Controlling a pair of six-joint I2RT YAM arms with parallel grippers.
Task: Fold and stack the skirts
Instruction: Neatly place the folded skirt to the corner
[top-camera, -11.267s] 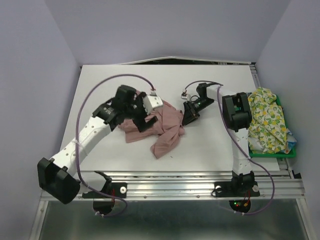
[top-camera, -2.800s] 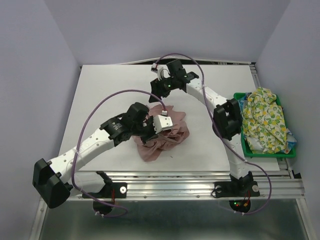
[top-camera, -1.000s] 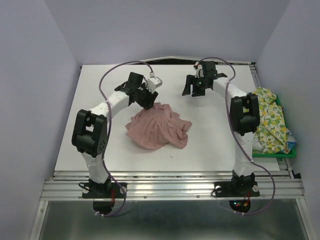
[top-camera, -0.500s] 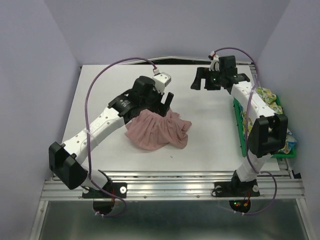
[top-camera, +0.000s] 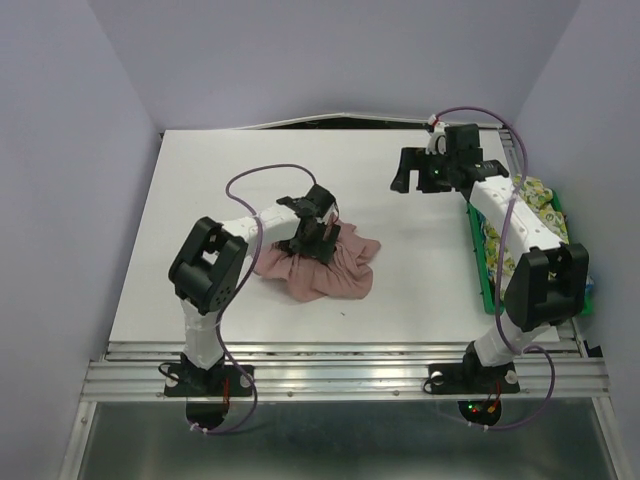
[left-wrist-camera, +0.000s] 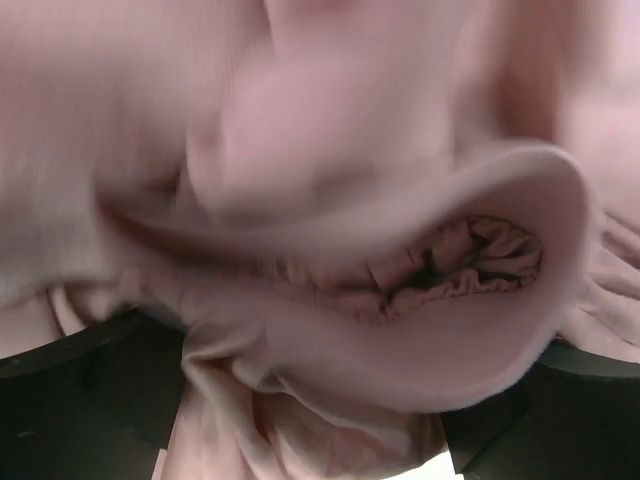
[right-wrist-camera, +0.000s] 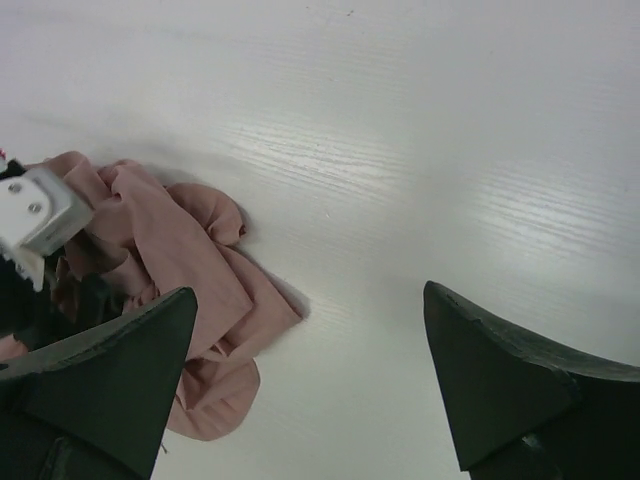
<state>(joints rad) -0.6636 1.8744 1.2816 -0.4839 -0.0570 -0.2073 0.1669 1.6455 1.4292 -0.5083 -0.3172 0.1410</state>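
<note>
A pink skirt (top-camera: 340, 268) lies crumpled in a heap on the white table (top-camera: 210, 180), a little left of centre. My left gripper (top-camera: 317, 236) is pressed down into its upper part. In the left wrist view the pink skirt (left-wrist-camera: 330, 200) fills the frame, and bunched folds sit between the wide-apart dark fingers (left-wrist-camera: 90, 400). My right gripper (top-camera: 413, 174) hangs open over bare table at the back right, apart from the skirt. The right wrist view shows the pink skirt (right-wrist-camera: 180, 270) at the left, beyond my right gripper (right-wrist-camera: 310, 390).
A green tray (top-camera: 481, 268) stands at the table's right edge and holds yellow-patterned skirts (top-camera: 530, 225) in a pile. The left arm is folded back on itself beside the pink heap, its purple cable looping above. The left wrist's white camera block (right-wrist-camera: 35, 210) shows in the right wrist view.
The left arm has curled inward and its gripper has dropped onto the skirt, which is more bunched. The right gripper has risen, moved right and opened.
</note>
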